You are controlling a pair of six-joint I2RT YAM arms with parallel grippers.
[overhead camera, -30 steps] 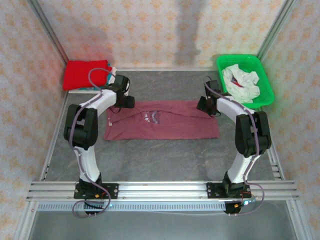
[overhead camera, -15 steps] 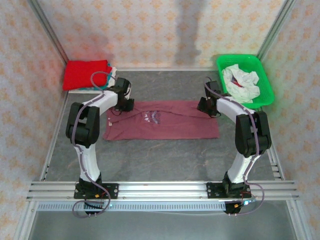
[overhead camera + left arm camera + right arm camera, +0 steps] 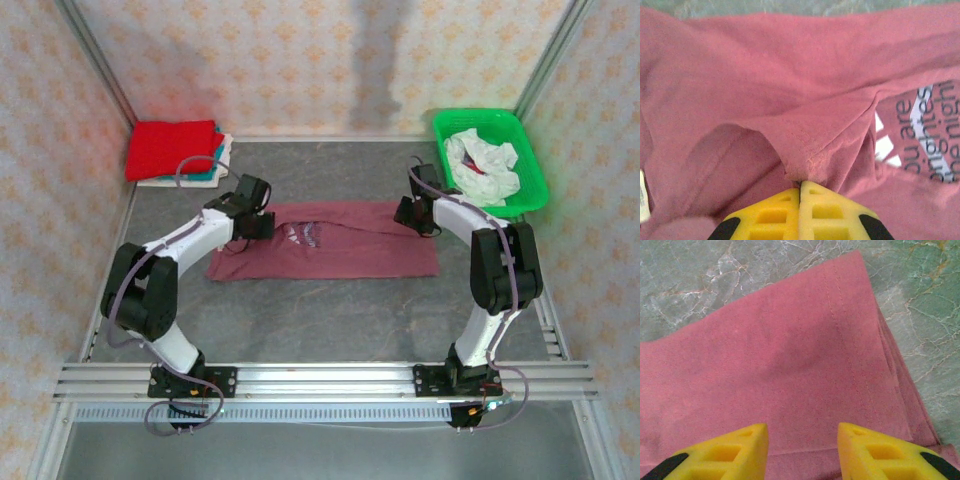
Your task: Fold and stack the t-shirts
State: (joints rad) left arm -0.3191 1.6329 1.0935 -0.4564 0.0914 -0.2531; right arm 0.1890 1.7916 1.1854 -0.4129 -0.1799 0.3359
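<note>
Two grippers work the maroon t-shirt (image 3: 340,255): left gripper (image 3: 800,184) pinches a fold beside its print; right gripper (image 3: 801,430) hovers spread over its hem corner, probably the next grasp before folding.

- maroon tee (image 3: 350,250): plain dull red; chest print (image 3: 920,135) white patches, dark letters
- red tee (image 3: 172,148): bright, plain
- teal tee (image 3: 207,172): edge
- white tee (image 3: 482,165)
- basket (image 3: 478,116): green
- table (image 3: 330,310): grey-green, marbled
- walls (image 3: 300,60): cream, orange floral repeat
</note>
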